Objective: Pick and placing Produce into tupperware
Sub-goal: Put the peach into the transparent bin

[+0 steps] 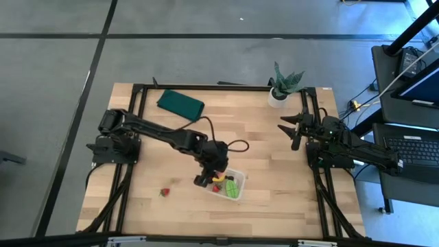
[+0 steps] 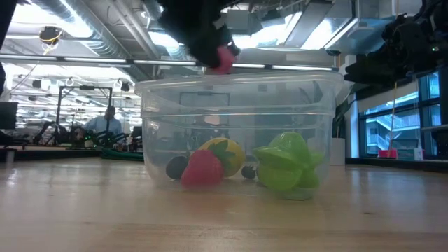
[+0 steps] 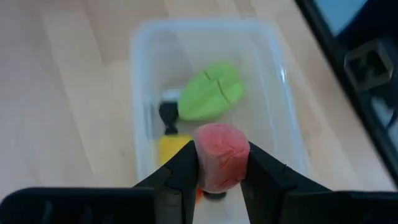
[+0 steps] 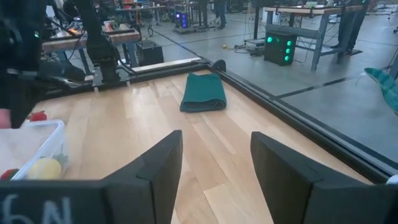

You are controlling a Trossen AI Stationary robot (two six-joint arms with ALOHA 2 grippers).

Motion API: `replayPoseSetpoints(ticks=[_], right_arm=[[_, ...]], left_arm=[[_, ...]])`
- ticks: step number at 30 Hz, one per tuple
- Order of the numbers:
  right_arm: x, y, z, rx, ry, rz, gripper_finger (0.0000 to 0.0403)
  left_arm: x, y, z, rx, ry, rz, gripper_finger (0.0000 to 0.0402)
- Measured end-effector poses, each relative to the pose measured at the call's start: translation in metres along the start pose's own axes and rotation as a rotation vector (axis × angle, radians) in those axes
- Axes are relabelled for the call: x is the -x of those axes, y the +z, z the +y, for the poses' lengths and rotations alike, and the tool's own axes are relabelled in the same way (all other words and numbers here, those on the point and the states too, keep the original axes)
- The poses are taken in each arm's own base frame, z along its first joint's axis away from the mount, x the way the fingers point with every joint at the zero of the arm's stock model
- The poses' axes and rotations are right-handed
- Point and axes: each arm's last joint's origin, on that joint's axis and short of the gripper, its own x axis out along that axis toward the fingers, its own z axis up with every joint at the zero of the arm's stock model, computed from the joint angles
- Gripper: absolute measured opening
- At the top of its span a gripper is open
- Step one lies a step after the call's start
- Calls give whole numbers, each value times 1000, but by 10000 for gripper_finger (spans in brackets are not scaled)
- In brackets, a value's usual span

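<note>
The clear tupperware (image 1: 232,185) sits on the table toward its near edge. Inside it lie a red strawberry (image 2: 201,168), a yellow lemon (image 2: 224,152), a light green piece (image 2: 287,162) and dark berries (image 2: 175,166). My left gripper (image 3: 222,155) hovers above the tub's left end, shut on another red strawberry piece (image 2: 222,59). A third strawberry (image 1: 164,192) lies on the wood left of the tub. My right gripper (image 1: 291,127) waits open near the table's right edge, touching nothing. My left gripper pinches the red strawberry piece (image 3: 211,163) between its two fingers (image 3: 183,171), one on each side of it. The fingers come from above, pointing down. The piece is lifted clear and hangs over the tub's open top, above the rim (image 2: 238,82).
A dark green folded cloth (image 1: 180,103) lies at the far left of the table. A spiky plant in a white pot (image 1: 280,88) stands at the far edge. Bare wood (image 4: 143,124) stretches between the tub and my right gripper. People and benches show in the room behind.
</note>
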Motion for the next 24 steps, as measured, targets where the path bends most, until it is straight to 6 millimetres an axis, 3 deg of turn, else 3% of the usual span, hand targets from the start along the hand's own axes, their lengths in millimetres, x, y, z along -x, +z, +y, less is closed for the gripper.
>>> replayPoseSetpoints(ticks=[6, 24], right_arm=[[0, 0, 0, 5, 0, 4, 193], [0, -2, 0, 11, 0, 16, 193]], left_arm=[[-17, -13, -9, -102, 43, 157, 108], [-24, -5, -28, -167, 141, 105, 138]])
